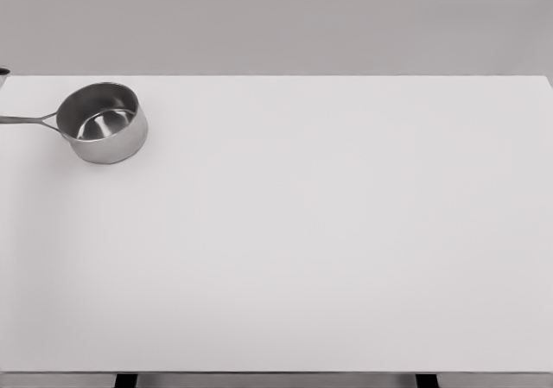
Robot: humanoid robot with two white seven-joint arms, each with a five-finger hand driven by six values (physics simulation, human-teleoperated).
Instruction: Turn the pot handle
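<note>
A small steel pot (104,124) stands upright on the white table (328,232) at the far left. Its thin handle (26,120) points left and runs off the picture's left edge. The pot looks empty inside. Neither hand nor arm shows anywhere in the head view.
A small dark object (3,74) peeks in at the left edge behind the pot's handle; what it is cannot be told. The table's front edge runs along the bottom, with two dark legs (126,380) below it.
</note>
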